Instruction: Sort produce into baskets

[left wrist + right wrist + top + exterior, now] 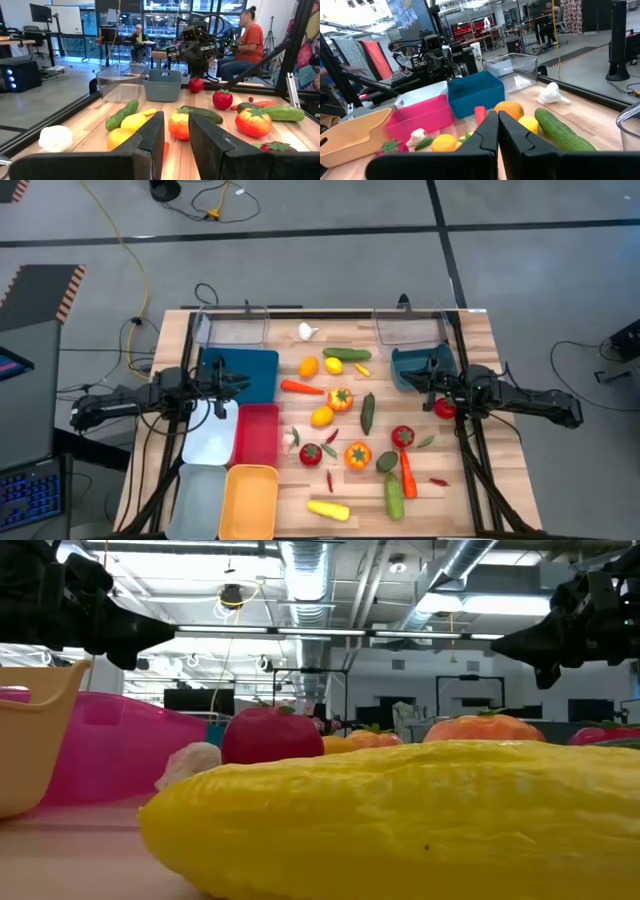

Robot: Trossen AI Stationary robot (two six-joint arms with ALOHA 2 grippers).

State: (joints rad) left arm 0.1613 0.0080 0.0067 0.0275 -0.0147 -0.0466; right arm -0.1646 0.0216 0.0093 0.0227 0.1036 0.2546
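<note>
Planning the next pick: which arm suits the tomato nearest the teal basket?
Right: the right gripper is beside that tomato and the teal basket; the left gripper is across the table.

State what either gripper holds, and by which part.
Nothing is held: the left gripper is open and empty, the right gripper shut on nothing.
</note>
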